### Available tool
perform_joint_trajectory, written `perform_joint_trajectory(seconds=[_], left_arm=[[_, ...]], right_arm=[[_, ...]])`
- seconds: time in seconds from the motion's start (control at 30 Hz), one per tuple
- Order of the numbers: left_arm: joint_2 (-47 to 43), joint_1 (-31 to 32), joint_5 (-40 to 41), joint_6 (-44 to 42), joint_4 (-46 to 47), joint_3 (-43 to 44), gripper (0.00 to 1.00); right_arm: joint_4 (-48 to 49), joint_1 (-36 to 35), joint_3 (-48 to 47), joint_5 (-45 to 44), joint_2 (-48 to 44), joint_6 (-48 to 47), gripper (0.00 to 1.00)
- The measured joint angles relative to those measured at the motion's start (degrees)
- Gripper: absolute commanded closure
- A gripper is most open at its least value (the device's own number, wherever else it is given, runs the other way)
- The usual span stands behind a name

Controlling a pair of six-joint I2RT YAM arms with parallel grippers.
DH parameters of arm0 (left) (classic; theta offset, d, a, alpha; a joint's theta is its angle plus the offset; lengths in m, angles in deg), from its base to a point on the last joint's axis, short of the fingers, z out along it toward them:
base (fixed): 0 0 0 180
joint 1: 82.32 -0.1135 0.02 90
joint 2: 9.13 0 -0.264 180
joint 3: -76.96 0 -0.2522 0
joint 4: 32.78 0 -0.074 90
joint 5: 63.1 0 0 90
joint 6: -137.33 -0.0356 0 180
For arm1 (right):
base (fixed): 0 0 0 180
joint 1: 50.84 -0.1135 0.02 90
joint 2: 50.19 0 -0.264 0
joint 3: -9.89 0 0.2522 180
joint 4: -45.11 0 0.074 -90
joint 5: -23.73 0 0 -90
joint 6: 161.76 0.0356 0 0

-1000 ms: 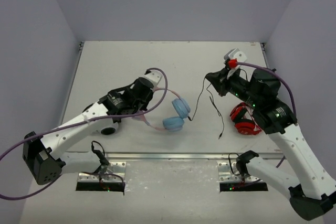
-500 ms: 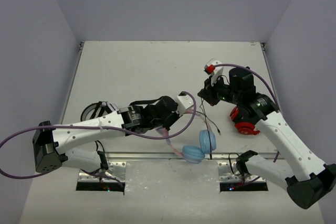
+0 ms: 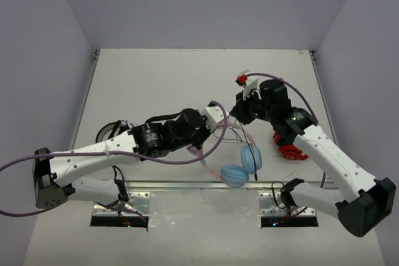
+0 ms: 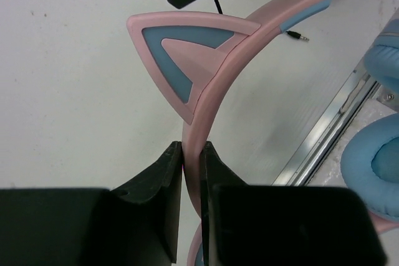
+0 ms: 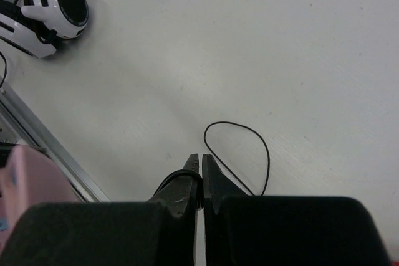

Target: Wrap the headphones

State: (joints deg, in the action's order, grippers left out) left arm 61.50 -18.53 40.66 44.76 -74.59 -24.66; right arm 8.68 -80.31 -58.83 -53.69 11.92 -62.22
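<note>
Staged for winding.
Left fingers (image 4: 156, 185) clamp the cat-ear headphones' (image 3: 235, 175) pink headband (image 4: 206, 104), ear cups (image 3: 251, 159) over the tabletop's (image 3: 156, 79) near edge; right fingers (image 5: 181, 194) pinch the thin black cable (image 5: 267, 160), probably to lead it round.

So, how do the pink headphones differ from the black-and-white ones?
The pink headphones have a pink band with a cat ear and light blue cups; the black-and-white headphones show only those two colours. The left gripper has its jaws shut on the pink band; the black-and-white headphones lie on the table with no gripper on them. Both are over-ear headphones.
</note>
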Motion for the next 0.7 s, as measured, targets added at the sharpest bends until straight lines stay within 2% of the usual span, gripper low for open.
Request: perform_joint_trajectory(seconds=[0.2,0.3,0.37,0.43,0.7], left_arm=[[-7.1,-0.2,0.8,0.0,0.3,-0.2,1.00],[-11.0,-0.2,1.5,0.1,1.1,-0.7,1.00],[-13.1,-0.2,2.0,0.5,1.8,-0.9,1.00],[-15.0,-0.2,2.0,0.9,2.9,-0.9,1.00],[-21.1,0.4,-0.5,4.2,11.3,-0.9,1.00]], right_arm=[[0.0,-0.1,0.0,-0.2,2.7,1.3,0.99],[2.0,-0.1,0.4,2.4,2.7,1.9,0.99],[5.8,-0.1,2.2,5.8,1.9,2.5,0.98],[9.8,-0.2,4.5,10.4,0.7,3.4,0.91],[31.7,-0.1,11.5,24.3,-0.8,13.0,0.77]])
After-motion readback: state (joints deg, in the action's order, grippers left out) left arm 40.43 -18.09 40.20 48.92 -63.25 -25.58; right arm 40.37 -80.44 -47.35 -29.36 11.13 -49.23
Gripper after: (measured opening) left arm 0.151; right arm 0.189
